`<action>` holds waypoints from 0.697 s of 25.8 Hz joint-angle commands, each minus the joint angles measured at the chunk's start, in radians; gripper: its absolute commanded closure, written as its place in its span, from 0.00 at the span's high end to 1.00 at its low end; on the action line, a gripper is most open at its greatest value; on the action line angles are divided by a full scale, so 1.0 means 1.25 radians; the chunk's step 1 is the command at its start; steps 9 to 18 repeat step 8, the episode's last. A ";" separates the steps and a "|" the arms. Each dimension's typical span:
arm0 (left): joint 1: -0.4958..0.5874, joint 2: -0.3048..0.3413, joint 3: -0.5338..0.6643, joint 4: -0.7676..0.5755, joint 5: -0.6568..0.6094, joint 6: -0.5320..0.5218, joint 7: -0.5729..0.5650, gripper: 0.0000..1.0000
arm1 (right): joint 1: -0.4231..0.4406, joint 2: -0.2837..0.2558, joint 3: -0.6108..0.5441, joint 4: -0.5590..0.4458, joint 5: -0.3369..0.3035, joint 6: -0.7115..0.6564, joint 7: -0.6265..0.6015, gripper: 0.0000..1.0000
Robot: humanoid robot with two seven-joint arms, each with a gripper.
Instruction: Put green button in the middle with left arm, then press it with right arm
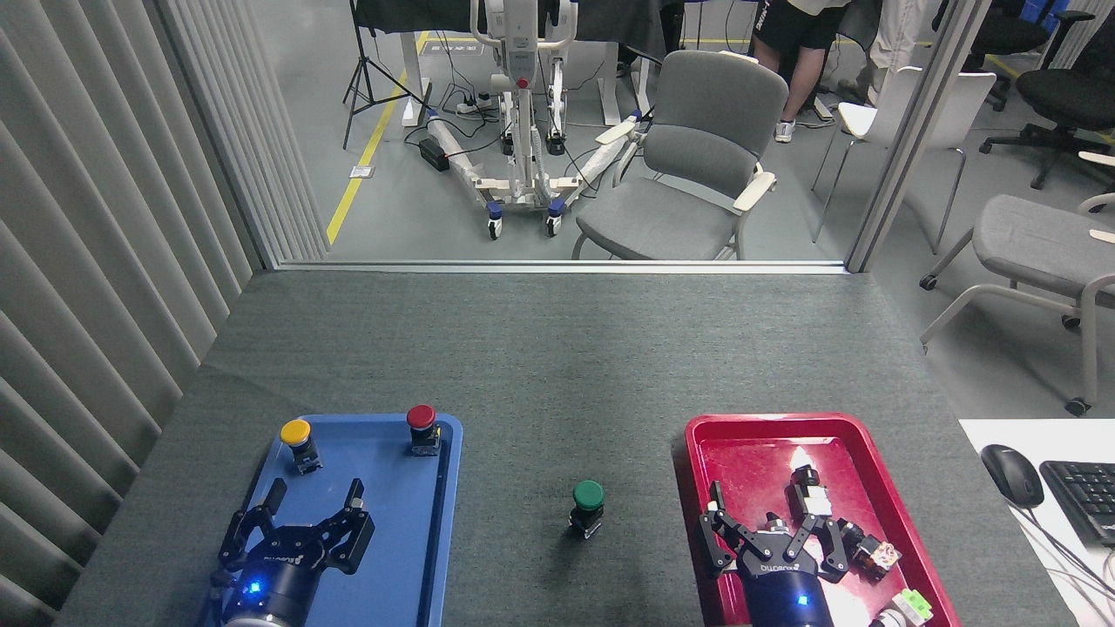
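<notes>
The green button (pixel 588 505) stands upright on the bare grey-green tabletop (pixel 557 366), between the two trays. My left gripper (pixel 315 501) hovers open over the blue tray (pixel 440 522), nothing between its fingers, well left of the button. My right gripper (pixel 760 512) is open over the red tray (pixel 740 444), right of the button and apart from it, its fingers spread wide.
A yellow button (pixel 296 442) and a red button (pixel 422 427) stand at the blue tray's far end. Several small switch parts (pixel 814 496) lie in the red tray. A mouse (pixel 1010 475) and keyboard (pixel 1084 496) sit at the right edge.
</notes>
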 commanded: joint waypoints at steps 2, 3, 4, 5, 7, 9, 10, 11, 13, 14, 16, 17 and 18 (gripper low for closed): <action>-0.028 -0.007 -0.006 0.032 0.001 -0.004 -0.003 1.00 | 0.003 -0.020 0.000 -0.013 0.024 -0.040 0.020 1.00; -0.036 -0.007 -0.006 0.046 0.001 -0.006 -0.003 1.00 | 0.004 -0.020 0.001 -0.013 0.035 -0.039 0.020 1.00; -0.045 -0.005 -0.006 0.057 0.000 -0.008 -0.003 1.00 | 0.005 -0.017 0.000 -0.012 0.037 -0.037 0.020 1.00; -0.050 -0.001 -0.006 0.060 0.000 -0.010 -0.004 1.00 | 0.006 -0.016 0.000 -0.013 0.038 -0.037 0.020 1.00; -0.050 0.003 -0.006 0.055 -0.001 -0.006 -0.006 1.00 | 0.006 -0.013 0.000 -0.013 0.038 -0.035 0.020 1.00; -0.050 0.004 -0.006 0.057 -0.003 -0.005 -0.006 1.00 | 0.007 -0.013 0.000 -0.013 0.038 -0.035 0.020 1.00; -0.050 0.004 -0.006 0.057 -0.003 -0.005 -0.006 1.00 | 0.007 -0.013 0.000 -0.013 0.038 -0.035 0.020 1.00; -0.050 0.004 -0.006 0.057 -0.003 -0.005 -0.006 1.00 | 0.007 -0.013 0.000 -0.013 0.038 -0.035 0.020 1.00; -0.050 0.004 -0.006 0.057 -0.003 -0.005 -0.006 1.00 | 0.007 -0.013 0.000 -0.013 0.038 -0.035 0.020 1.00; -0.050 0.004 -0.006 0.057 -0.003 -0.005 -0.006 1.00 | 0.007 -0.013 0.000 -0.013 0.038 -0.035 0.020 1.00; -0.050 0.004 -0.006 0.057 -0.003 -0.005 -0.006 1.00 | 0.007 -0.013 0.000 -0.013 0.038 -0.035 0.020 1.00; -0.050 0.004 -0.006 0.057 -0.003 -0.005 -0.006 1.00 | 0.007 -0.013 0.000 -0.013 0.038 -0.035 0.020 1.00; -0.050 0.004 -0.006 0.057 -0.003 -0.005 -0.006 1.00 | 0.007 -0.013 0.000 -0.013 0.038 -0.035 0.020 1.00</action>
